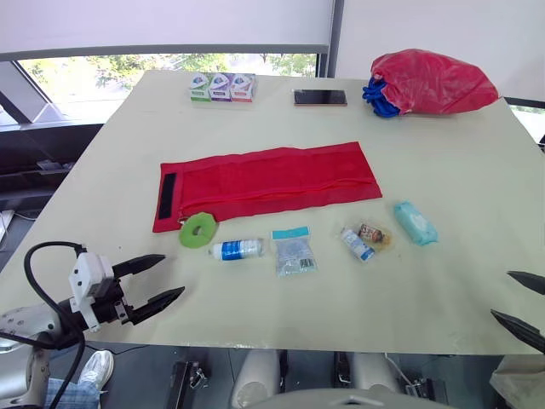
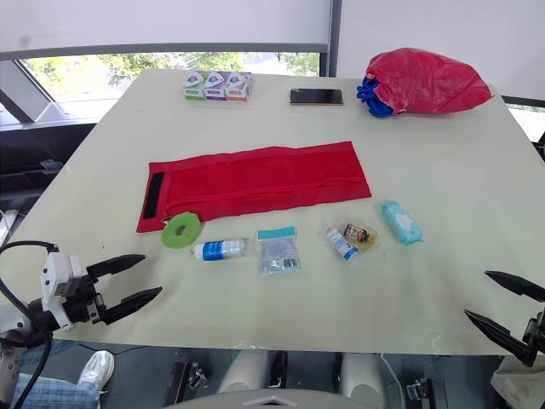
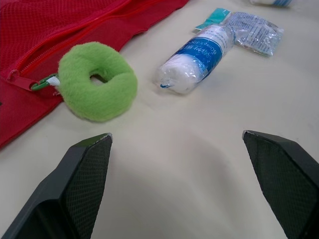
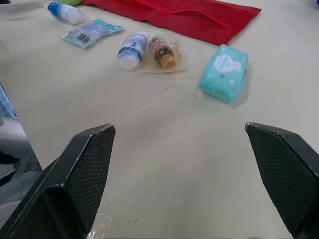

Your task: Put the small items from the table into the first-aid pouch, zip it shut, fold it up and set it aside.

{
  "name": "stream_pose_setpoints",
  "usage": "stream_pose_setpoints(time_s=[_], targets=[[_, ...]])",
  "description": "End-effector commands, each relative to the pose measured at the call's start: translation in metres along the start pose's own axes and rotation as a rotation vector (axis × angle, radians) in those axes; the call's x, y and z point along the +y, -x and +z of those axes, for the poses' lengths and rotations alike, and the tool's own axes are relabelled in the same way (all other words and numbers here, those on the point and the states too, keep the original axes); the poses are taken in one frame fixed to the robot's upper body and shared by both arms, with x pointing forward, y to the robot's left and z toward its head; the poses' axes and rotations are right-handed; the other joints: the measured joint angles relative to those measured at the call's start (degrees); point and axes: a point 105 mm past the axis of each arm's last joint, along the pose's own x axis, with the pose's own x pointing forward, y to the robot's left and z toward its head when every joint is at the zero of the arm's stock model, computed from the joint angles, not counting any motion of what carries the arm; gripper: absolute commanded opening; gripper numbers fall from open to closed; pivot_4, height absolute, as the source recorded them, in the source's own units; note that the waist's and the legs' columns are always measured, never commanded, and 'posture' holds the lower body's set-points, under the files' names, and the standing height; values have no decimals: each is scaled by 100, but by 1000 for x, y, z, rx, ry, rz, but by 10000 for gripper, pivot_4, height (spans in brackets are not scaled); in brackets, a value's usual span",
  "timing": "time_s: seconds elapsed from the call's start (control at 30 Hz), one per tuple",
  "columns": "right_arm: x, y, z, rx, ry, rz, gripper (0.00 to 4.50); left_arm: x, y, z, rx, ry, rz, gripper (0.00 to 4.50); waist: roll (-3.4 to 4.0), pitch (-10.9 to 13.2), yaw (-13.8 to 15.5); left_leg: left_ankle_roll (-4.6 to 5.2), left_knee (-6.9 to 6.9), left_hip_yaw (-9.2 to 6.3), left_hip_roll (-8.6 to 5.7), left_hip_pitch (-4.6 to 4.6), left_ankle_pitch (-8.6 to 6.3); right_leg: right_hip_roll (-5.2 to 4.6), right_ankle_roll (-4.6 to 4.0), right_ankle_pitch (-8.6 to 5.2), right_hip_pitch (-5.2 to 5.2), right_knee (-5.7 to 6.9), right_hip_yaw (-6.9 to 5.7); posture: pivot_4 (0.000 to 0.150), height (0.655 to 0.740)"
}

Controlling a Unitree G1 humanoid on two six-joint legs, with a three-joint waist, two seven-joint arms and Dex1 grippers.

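— Black-fingered left jaws and right jaws both gape wide and empty at the lower corners. What's nearest?
— White gauze roll with a blue label (image 1: 237, 249). It looks light and squashy, so I'd pinch it mid-length.
— And the pouch?
— Flat red mesh pouch (image 1: 268, 183), mid-frame, unfolded. Probably limp, so take it by an edge. Smooth cream surface (image 1: 443, 170), windows along the top.
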Motion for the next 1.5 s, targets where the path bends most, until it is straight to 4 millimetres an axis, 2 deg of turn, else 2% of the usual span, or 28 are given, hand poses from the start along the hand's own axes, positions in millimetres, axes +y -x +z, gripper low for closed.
stream_pose_setpoints(time_s=[0.03, 0.17, 0.37, 0.5, 0.7, 0.83, 0.97, 1.13, 1.27, 1.37, 1.43, 1.5], targets=[[-4, 7, 8, -19, 49, -36, 44468, 2, 0, 4, -14, -22, -8, 45000, 1, 0, -1, 0, 1, 0, 0, 0, 0, 1, 0, 0, 0, 0, 1, 1500, 7400], [-3, 4, 9, -23, 53, -27, 44468, 3, -1, 8, -24, -30, -25, 45000, 1, 0, 1, 0, 1, 0, 0, 0, 0, 3, 0, 0, 0, 1, 1, 1500, 7400], [4, -16, 22, -76, 65, 11, 44468, 0, -12, 32, -55, -6, -118, 45000, 0, -1, -1, 0, 4, 1, 0, 3, 0, 4, 0, 0, 0, 8, 3, 1500, 7400], [18, -40, 37, -144, 66, 28, 44468, 3, -45, 72, -107, -47, -215, 45000, -1, -1, 57, 0, 7, -2, 0, 3, 1, 22, 0, 0, 1, 16, 2, 1500, 7400], [30, -58, 48, -187, 60, 39, 44468, -2, -98, 116, -103, -112, -371, 45000, -10, -9, 125, -1, 13, -4, -14, 4, 4, 55, -26, 20, 10, 29, 32, 1500, 7400], [33, -64, 51, -203, 72, 38, 44468, -15, -123, 134, -77, -165, -483, 45000, -14, -9, 106, 0, 14, -4, -24, 1, 4, 77, -20, 25, 11, 29, 63, 1500, 7400], [38, -73, 53, -223, 78, 40, 44468, -34, -153, 133, 24, -250, -586, 45000, -16, -9, 85, 2, 14, -1, -26, 6, 4, 130, -4, 14, 12, 28, 146, 1500, 7400], [44, -77, 55, -234, 83, 34, 44468, -53, -164, 120, 103, -338, -656, 45000, -17, -9, 6, 2, 14, 0, -24, 7, 5, 161, -9, 9, 11, 32, 204, 1500, 7400], [47, -79, 56, -243, 86, 32, 44468, -65, -175, 112, 133, -380, -640, 45000, -17, -9, -5, 3, 17, -2, -24, 6, 5, 171, -9, 9, 11, 32, 224, 1500, 7400], [48, -79, 58, -251, 90, 24, 44468, -76, -175, 111, 125, -338, -626, 45000, -18, -9, -14, 3, 20, -1, -24, 6, 5, 181, -9, 9, 11, 33, 246, 1500, 7400], [47, -78, 57, -247, 93, 17, 44468, -84, -168, 107, 126, -243, -616, 45000, -18, -9, -16, 4, 19, 0, -22, 8, 5, 189, -8, 8, 9, 37, 259, 1500, 7400], [48, -76, 57, -244, 93, 14, 44468, -83, -163, 104, 123, -104, -549, 45000, -17, -9, -19, 3, 19, -1, -20, 7, 5, 192, -9, 8, 8, 39, 263, 1500, 7400]])
